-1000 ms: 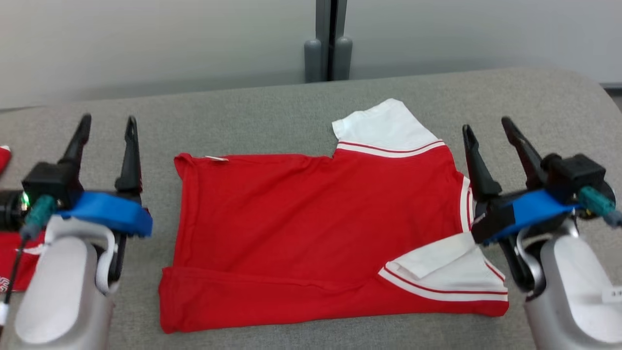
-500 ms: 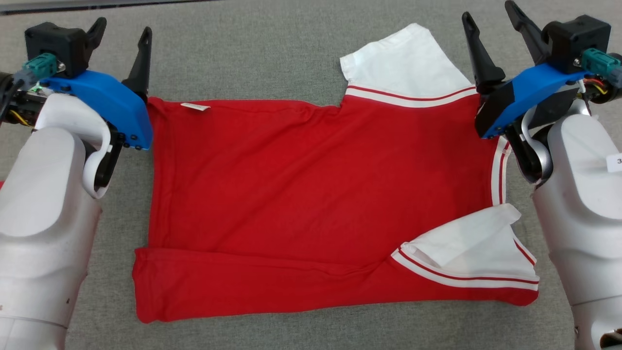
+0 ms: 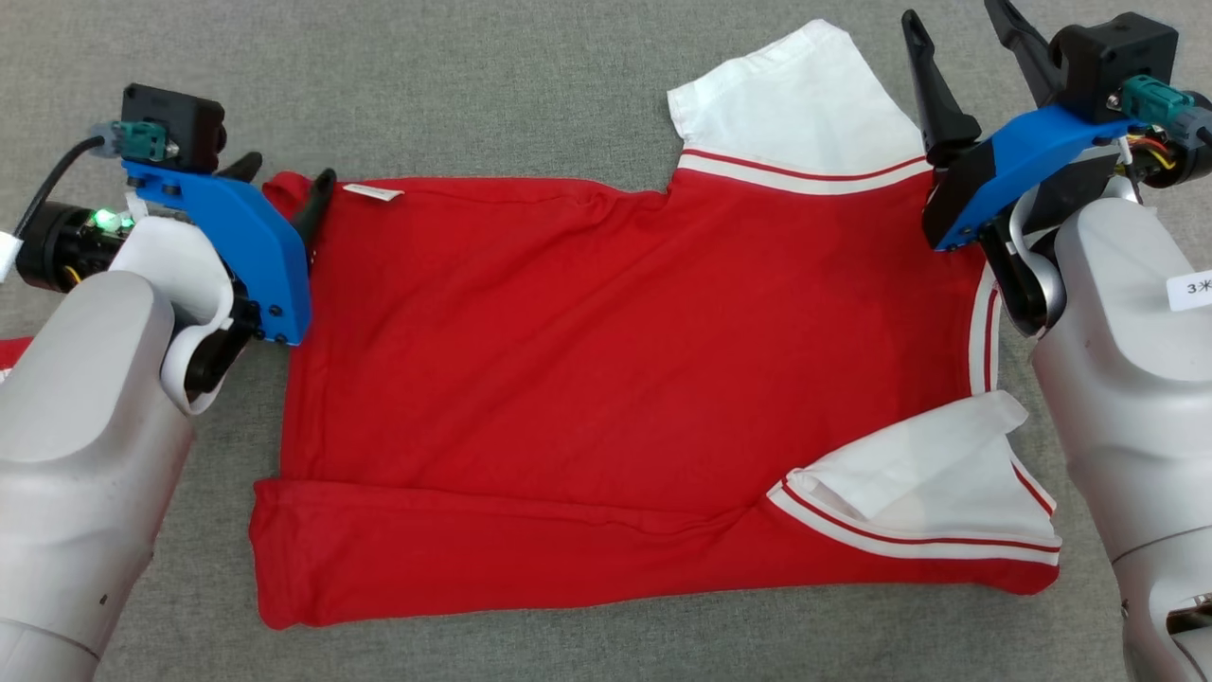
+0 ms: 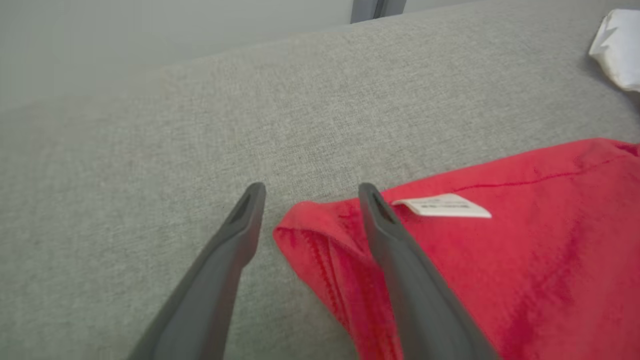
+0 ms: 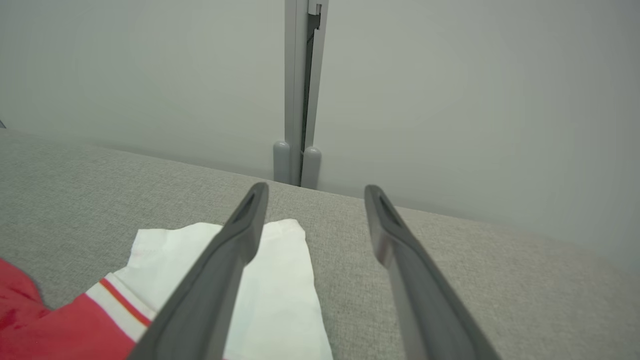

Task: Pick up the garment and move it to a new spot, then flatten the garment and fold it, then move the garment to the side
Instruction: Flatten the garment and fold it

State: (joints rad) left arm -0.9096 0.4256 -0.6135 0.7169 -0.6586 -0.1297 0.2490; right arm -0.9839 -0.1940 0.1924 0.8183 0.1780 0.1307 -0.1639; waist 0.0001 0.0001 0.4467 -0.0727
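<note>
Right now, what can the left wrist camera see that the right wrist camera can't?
Left wrist view: the shirt's small white tag, and its red corner lying between the open left pincer's fingers. Right wrist view: the striped band on the white sleeve, and the open right pincer. Both share the red shirt, the grey cloth surface and the pale wall.

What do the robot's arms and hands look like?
Both forearms are smooth pale grey shells. The left hand and right hand each have two long dark fingers on a blue bracket, topped by a black box with a teal plug. A green light glows by the left wrist, coloured wires show by the right, and the right forearm wears a white sticker marked 3.
</note>
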